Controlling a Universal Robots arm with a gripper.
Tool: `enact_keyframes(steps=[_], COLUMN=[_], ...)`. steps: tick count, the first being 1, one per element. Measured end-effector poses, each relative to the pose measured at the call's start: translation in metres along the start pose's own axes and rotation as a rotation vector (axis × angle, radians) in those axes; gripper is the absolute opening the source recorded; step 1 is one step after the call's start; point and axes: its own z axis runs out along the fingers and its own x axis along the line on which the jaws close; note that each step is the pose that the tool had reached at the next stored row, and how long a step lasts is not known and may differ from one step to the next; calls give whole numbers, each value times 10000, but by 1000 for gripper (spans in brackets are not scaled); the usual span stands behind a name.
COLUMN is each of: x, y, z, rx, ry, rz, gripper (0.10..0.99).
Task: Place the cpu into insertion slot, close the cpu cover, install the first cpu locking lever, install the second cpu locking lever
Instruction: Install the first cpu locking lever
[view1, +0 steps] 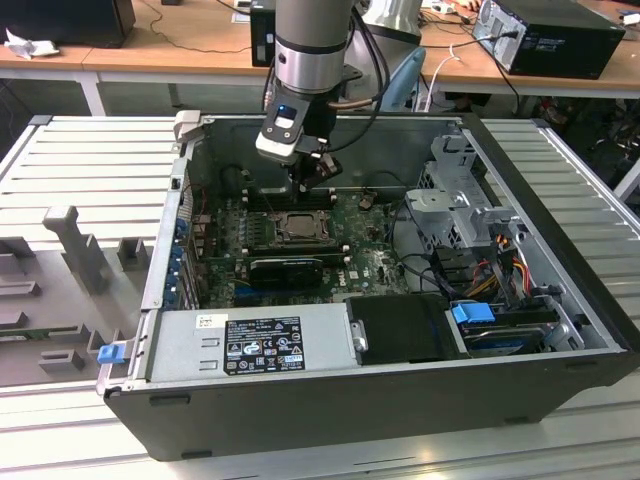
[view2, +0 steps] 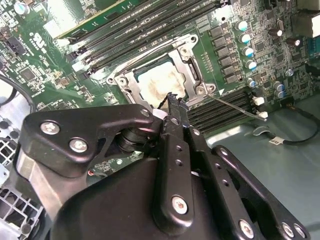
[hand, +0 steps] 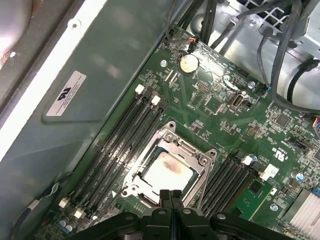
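Cpu (hand: 165, 172) seated in insertion slot (view1: 275, 238); cpu cover (hand: 199, 152) down over it. Gripper (hand: 170, 195) fingers pressed together, nothing held, tip at slot's edge. Locking lever (view2: 235, 106) juts out beside slot, appears unlatched. Judged: lever step in hand; calls for steady press & hook-in.

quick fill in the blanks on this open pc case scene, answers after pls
1. The cpu sits in the insertion ____.
2. The silver frame around it is the cpu ____.
3. The gripper has its fingers pressed together, so it is ____, not open.
4. The motherboard is coloured ____.
Missing words: slot; cover; shut; green.
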Motion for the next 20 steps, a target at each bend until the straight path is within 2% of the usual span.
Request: enact_keyframes(steps=[11,20], x=[0,0], y=[0,0], z=[0,0], rx=[12,33], ry=[-3,-9], rz=[-644,-1776], gripper=[106,106])
